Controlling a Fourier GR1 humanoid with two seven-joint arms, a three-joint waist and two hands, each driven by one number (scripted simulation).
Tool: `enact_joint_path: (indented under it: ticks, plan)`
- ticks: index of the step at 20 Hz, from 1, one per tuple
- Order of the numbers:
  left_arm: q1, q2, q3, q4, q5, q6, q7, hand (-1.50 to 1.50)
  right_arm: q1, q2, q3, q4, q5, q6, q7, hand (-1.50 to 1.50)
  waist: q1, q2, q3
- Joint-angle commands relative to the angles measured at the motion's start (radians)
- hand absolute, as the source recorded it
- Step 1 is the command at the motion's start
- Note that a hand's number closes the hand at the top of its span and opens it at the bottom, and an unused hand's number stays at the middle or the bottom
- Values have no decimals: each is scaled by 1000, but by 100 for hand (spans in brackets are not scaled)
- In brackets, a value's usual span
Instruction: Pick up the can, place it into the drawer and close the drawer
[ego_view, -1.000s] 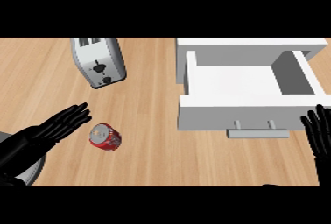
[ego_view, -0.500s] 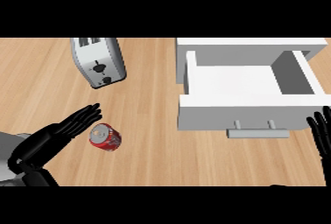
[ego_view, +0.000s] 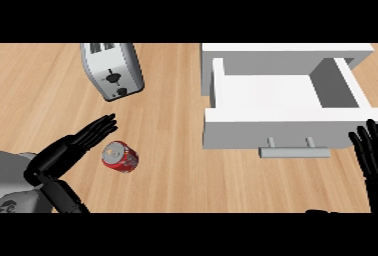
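Left robot hand (ego_view: 83, 141) stretches diagonally up from the lower left corner, fingers straight and released, with nothing in its grasp. Its fingertips lie just beside the can, to the can's upper left; whether they touch it cannot be told.

No writing can be read on anything in view. The can's label is red with a pale patch, but no letters or brand can be made out.

Largest is the wooden tabletop (ego_view: 173, 180), which carries everything. At the upper right stands the white drawer (ego_view: 280, 95), pulled open, its inside bare and white, with a grey bar handle (ego_view: 294, 153) on its front panel facing the lower edge. At the upper left, well apart from the drawer, a silver toaster (ego_view: 113, 70) stands with its slots at the top and a dark knob and lever on its face. The red can (ego_view: 120, 156) stands upright on the tabletop, below the toaster and left of the drawer, silver end turned up. Bare wood separates the can from the drawer front.

Right robot hand (ego_view: 366, 152) shows at the right edge, fingers straight and pointing up, released and resting just right of the drawer's front.
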Motion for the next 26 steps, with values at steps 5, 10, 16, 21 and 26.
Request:
enact_joint_path:
  ticks: [5,10,16,21,26]
  plan:
    - [-87,27,14,251,-146,16,-197,-150,-30,19,18,24,44,-3,-6,-150,-1,1,0]
    - [-122,51,8,351,-193,33,-291,-150,-42,11,-25,37,11,6,-21,-150,-1,0,0]
    - [-96,71,-25,406,-227,46,-375,-150,40,34,3,-23,25,33,-33,-150,-1,-1,0]
    - [-148,84,-57,572,-289,95,-497,-150,-70,43,5,38,57,-22,-10,-150,1,1,0]
    - [-207,109,-54,725,-299,115,-562,-150,63,21,-44,-29,-8,52,-40,-150,-8,1,0]
